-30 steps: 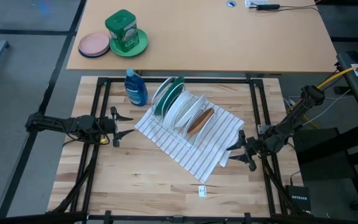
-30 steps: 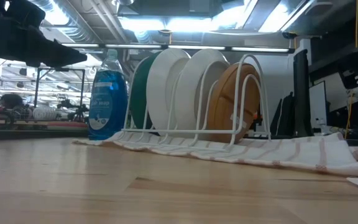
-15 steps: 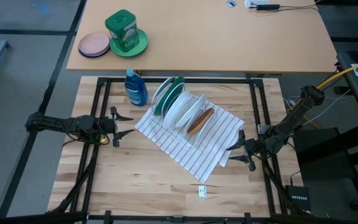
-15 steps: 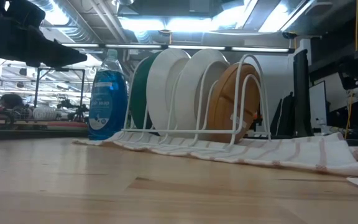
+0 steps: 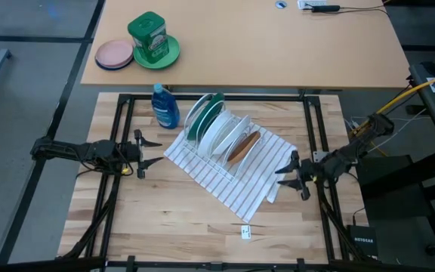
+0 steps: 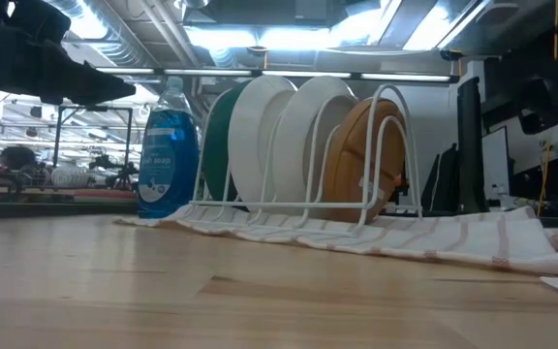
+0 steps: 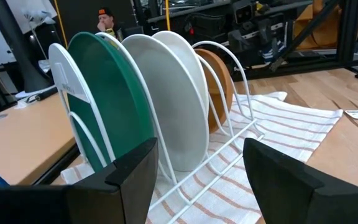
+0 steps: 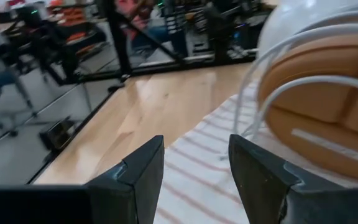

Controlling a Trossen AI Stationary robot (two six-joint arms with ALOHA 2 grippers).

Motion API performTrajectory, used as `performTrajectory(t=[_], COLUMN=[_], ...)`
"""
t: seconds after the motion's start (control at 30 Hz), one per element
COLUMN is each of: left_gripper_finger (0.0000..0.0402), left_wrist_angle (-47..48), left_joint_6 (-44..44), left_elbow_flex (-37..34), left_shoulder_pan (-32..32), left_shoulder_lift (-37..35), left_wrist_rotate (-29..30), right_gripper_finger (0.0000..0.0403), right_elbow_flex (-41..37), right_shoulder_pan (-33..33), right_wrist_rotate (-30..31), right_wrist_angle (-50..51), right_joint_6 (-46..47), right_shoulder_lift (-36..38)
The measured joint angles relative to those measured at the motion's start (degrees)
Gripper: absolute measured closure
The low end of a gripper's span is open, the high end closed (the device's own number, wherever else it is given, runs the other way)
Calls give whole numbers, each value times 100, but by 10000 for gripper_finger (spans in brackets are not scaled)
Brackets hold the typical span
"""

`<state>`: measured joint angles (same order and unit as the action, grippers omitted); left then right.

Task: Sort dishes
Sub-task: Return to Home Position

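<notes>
Wooden desk [image 5: 172,219], mid-frame: my four plates [image 5: 216,130] stand on edge in the rack [image 5: 238,122] to drain; left claw [image 5: 143,155] and right claw [image 5: 287,175] flank it, part open, empty.

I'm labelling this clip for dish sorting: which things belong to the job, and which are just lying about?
Job: dark green plate, white plates, brown plate, all standing in the white dish rack.
Lying about: blue soap bottle, striped towel under the rack, pink plate, pale green plate, green canister.
</notes>
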<state>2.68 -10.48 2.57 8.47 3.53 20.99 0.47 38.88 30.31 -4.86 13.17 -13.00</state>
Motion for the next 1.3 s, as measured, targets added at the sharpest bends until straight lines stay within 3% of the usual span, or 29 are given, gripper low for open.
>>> performTrajectory(t=[0.63,0.9,1.3], left_gripper_finger=[176,176,176], left_wrist_angle=[0,0,0], left_joint_6=[2,0,2], left_elbow_flex=[-2,-2,-2], left_shoulder_pan=[0,2,2], left_shoulder_lift=[0,0,0], left_wrist_rotate=[1,2,2], right_gripper_finger=[220,220,220], right_elbow_flex=[0,-2,-2], right_shoulder_pan=[-1400,-1457,-1454], right_wrist_rotate=[-14,4,6], right_wrist_angle=[13,20,-51], right_joint_6=[1,0,0], right_shoulder_lift=[795,1278,1288])
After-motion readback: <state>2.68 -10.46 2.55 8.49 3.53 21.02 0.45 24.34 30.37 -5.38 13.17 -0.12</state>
